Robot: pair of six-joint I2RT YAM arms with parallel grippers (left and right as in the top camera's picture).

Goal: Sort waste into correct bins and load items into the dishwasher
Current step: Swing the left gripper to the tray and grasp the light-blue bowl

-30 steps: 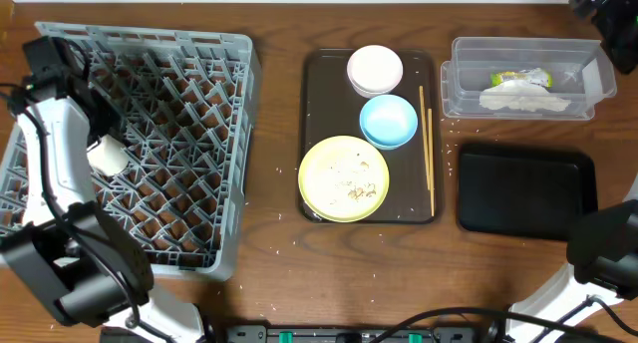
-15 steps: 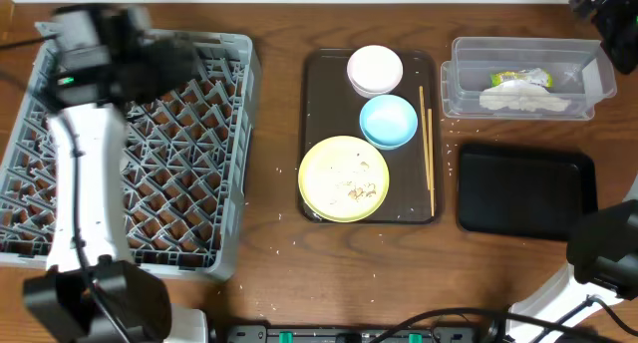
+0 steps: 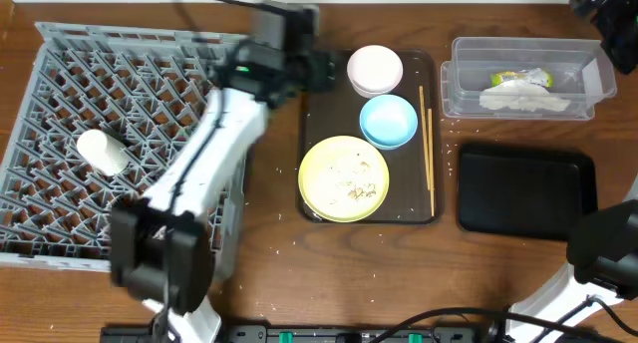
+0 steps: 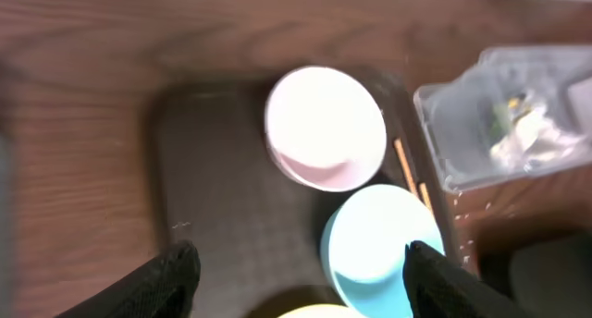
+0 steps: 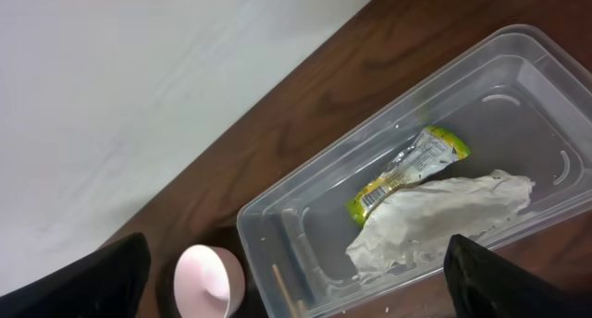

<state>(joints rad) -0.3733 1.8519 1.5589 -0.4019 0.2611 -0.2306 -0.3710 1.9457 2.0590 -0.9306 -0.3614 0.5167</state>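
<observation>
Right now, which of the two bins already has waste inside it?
The clear plastic tub: it holds the yellow-green snack wrapper and the crumpled white napkin. The black tray next to it looks bare.

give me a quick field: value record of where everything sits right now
rack: white cup resting in its left part
brown tray: holds pink bowl, blue bowl, yellow plate, chopsticks along the right edge
crumbs: on the yellow plate
clear tub: wrapper and napkin inside
black tray: nothing in it
left jaws: open, empty, over the brown tray near the pink bowl
right jaws: open, empty, facing the clear tub
</observation>
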